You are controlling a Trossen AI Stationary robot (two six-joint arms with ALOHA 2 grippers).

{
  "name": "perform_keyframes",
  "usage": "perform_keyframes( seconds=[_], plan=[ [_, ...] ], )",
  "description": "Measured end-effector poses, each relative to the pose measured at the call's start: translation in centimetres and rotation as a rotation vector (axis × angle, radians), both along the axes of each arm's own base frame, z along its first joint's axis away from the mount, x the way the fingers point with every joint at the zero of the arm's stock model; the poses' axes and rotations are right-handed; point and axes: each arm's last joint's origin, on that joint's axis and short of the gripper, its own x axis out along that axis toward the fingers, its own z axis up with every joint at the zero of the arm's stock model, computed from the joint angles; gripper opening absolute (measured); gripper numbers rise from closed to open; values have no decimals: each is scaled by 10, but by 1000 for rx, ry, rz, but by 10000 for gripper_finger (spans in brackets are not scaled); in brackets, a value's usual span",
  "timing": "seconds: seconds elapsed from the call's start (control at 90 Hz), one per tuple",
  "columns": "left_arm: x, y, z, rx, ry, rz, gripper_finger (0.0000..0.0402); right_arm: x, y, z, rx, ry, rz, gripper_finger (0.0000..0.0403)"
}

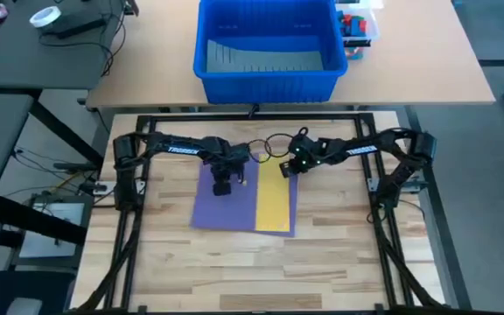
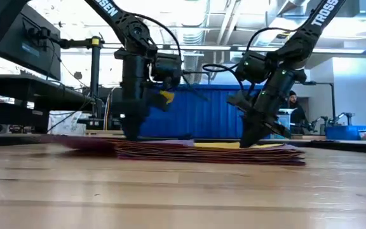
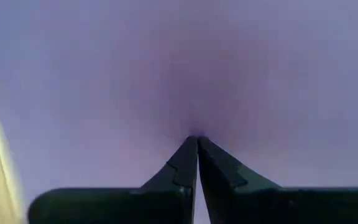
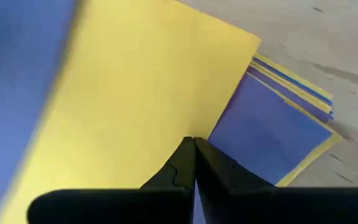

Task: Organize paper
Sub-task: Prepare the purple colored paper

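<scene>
A stack of coloured paper (image 2: 208, 151) lies flat on the wooden table. In the high view its top shows a purple sheet (image 1: 226, 208) on the left and a yellow sheet (image 1: 274, 199) on the right. Blue and yellow sheet edges (image 4: 303, 87) fan out beneath. My left gripper (image 1: 223, 185) is shut, its tips down on the purple sheet (image 3: 166, 74). My right gripper (image 1: 285, 168) is shut, its tips on the yellow sheet (image 4: 142, 87) near that sheet's far end. My left gripper presses its shut fingertips (image 3: 194, 142) down on the purple sheet's middle part (image 3: 194, 124), coming from above and pointing straight down. The sheet lies flat on the stack. My right gripper sets its shut fingertips (image 4: 193, 144) on the yellow sheet close to its long edge (image 4: 197, 127), slanting down from the table's right and far side. The sheet lies flat, partly under the purple one beside it.
A big blue plastic bin (image 1: 268, 48) stands on the desk beyond the table's far edge, with a clear box of colourful things (image 1: 357, 26) to its right. A tape roll (image 1: 45, 16) lies at the far left. A person (image 2: 292, 105) stands far behind.
</scene>
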Motion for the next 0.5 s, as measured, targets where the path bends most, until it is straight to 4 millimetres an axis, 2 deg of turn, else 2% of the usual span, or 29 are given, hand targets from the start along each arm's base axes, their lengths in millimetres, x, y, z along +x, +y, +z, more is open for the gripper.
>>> perform_keyframes(
  seconds=[0.122, 0.178, 0.278, 0.356, 0.444, 0.5],
  plan=[
    [-8, 0, 1, 48, 86, 10, 0, -6, -3, 6, -20, 21, -3, 0],
    [-9, 0, 8, 60, 77, 40, 0, -9, -5, 9, -25, 17, -15, 0],
    [-10, 0, 35, 79, -38, 117, 0, -13, -9, 17, -46, -5, -37, 0],
    [-14, -5, 52, 1, -138, 170, 0, -16, -11, 26, -62, -36, -50, 0],
    [-23, -12, 61, -117, -266, 274, 0, -18, -12, 32, -77, -44, -39, 0],
    [-33, -14, 56, -156, -323, 385, 0, -19, -11, 35, -81, -51, -37, 0]
  ],
)
